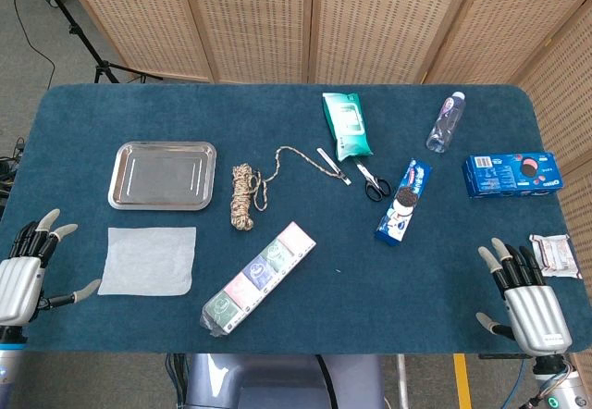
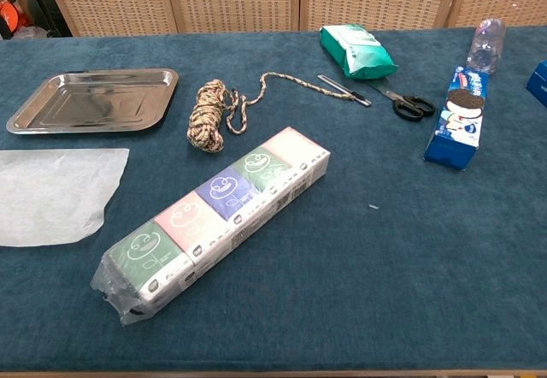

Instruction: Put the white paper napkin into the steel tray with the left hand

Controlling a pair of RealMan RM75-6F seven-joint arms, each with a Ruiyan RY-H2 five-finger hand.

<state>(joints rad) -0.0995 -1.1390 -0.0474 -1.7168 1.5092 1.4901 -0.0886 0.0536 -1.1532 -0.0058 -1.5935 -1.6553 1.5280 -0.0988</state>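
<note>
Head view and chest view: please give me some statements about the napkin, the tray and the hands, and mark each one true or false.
1. The white paper napkin lies flat on the table, outside the steel tray. True.
2. The left hand holds the napkin. False: it is open beside the napkin and holds nothing.
3. The steel tray has nothing in it. True.
4. The coiled rope lies inside the tray. False: it lies on the table, to the right of the tray.
5. The right hand holds the scissors. False: it is open at the table's near right corner, far from them.
</note>
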